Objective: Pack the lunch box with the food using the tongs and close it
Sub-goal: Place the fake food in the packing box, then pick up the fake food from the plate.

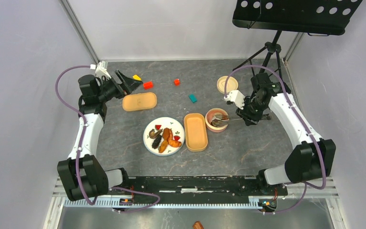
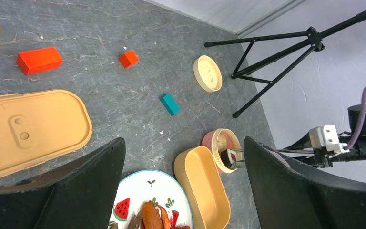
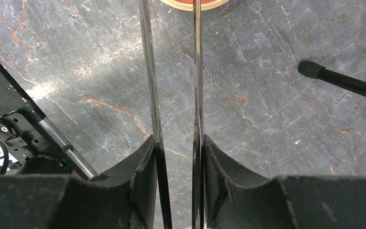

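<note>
- A white plate (image 1: 150, 143) sits near the centre of the grey table (image 1: 248, 152). It holds the food (image 1: 166, 138): orange-brown fried chunks, dark ridged pieces and small red wedges.
- Just right of the plate lies the oblong tan lunch box (image 1: 196, 131), lid off, with nothing visible inside.
- Its oblong lid (image 1: 139, 101) lies flat, well apart, further back and left.
- A round pink container (image 1: 217, 119) stands beside the box. The tips of the tongs (image 1: 228, 119) reach into it with a small reddish piece between them.
- A round lid (image 1: 227, 85) lies behind it.
- The right gripper (image 3: 178, 148) clamps both tong arms.
- The left gripper (image 1: 127, 82) hangs above the oblong lid's left end, jaws spread wide, holding nothing.
</note>
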Controlling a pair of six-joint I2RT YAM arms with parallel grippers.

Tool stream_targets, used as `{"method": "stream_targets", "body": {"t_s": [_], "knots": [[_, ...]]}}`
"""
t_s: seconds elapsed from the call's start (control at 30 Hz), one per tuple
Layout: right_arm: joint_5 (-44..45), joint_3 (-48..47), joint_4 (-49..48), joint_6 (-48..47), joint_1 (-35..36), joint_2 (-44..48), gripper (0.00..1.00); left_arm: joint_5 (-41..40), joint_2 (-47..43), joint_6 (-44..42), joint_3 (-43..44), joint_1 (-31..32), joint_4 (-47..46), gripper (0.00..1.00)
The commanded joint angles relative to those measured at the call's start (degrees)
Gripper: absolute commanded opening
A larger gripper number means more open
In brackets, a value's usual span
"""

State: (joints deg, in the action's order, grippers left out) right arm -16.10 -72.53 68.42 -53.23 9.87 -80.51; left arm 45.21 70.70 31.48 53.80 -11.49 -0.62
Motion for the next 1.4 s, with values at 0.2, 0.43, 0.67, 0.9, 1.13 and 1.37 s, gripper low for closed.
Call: {"method": "stream_targets", "body": {"t_s": [0.2, 0.43, 0.67, 0.9, 1.13, 1.37], "knots": [[-1.5, -2.9, 0.1, 0.4, -1.1, -4.0, 0.43, 0.7, -0.1, 0.5, 0.9, 0.1, -1.8, 0.99], [-1.1, -7.2, 0.3, 0.7, -1.2, -4.4, 0.53, 0.7, 0.8, 0.2, 1.3, 0.1, -1.4, 0.98], [-3.2, -11.3, 0.4, -0.3, -1.1, -2.7, 0.51, 1.3, 1.4, -0.9, 1.9, 0.1, -0.9, 0.99], [-3.7, -11.1, 0.6, -1.9, 2.3, -1.8, 0.50, 1.4, 1.2, -4.4, 2.5, 0.1, 2.8, 0.99], [-2.3, -10.4, -1.5, -5.7, 15.9, -2.6, 0.49, 0.3, 0.2, -9.2, 2.7, 0.1, 8.2, 0.99], [-1.4, -13.4, -3.7, -2.5, 25.6, -6.6, 0.50, -0.9, -2.0, -10.0, 2.3, 0.1, 10.0, 0.98]]}}
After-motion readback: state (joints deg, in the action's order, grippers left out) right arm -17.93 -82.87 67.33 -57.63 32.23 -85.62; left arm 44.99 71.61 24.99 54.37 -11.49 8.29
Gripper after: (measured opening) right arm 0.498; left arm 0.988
